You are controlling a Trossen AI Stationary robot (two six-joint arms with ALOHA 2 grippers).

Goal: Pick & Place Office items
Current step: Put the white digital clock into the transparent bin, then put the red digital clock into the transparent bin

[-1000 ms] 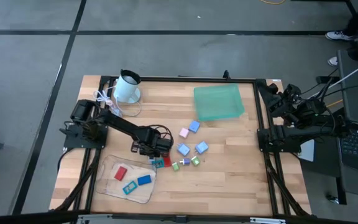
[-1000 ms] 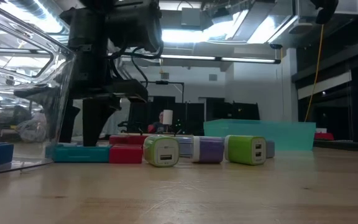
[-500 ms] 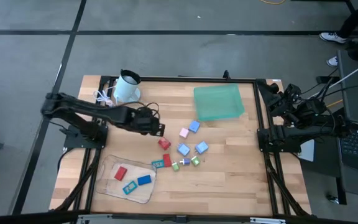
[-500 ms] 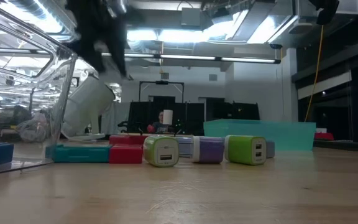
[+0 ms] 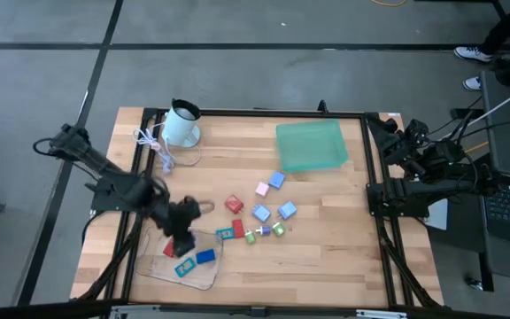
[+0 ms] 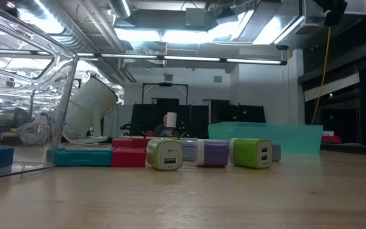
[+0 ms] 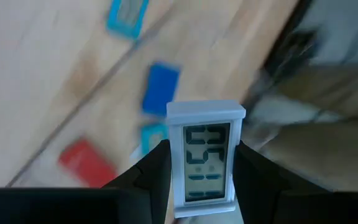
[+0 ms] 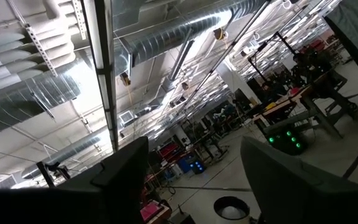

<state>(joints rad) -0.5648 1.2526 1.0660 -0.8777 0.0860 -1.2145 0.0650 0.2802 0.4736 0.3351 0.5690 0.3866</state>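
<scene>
My left gripper (image 5: 182, 239) hangs above the clear tray (image 5: 159, 270) at the table's near left, shut on a small pale-blue digital clock (image 7: 204, 155). In the tray lie a red piece (image 7: 86, 163), a blue one (image 5: 204, 257) and a teal one (image 5: 184, 267). More office items lie mid-table: a red one (image 5: 234, 205), a pink one (image 5: 261, 189), light-blue ones (image 5: 277, 180), and green ones (image 6: 164, 154) beside a teal one (image 5: 226, 234). My right gripper (image 8: 194, 186) waits open at the table's right edge, pointing up into the room. My left gripper pinches the clock's two side edges (image 7: 174, 174), at its lower half, between the two fingers (image 7: 151, 171). The fingers slant down from the table's left. The clock is lifted clear above the tray, its display facing the wrist camera.
A tilted white drum on a stand and a white coiled cord (image 5: 151, 140) sit at the far left. A teal bin (image 5: 311, 146) stands at the far middle. Bare wood shows along the near edge and near right.
My left gripper has risen from the items beside the tray's far right corner. It swung first toward the far left, then toward the near edge, and now stands over the tray. It has rolled on the way. It has left the low view.
</scene>
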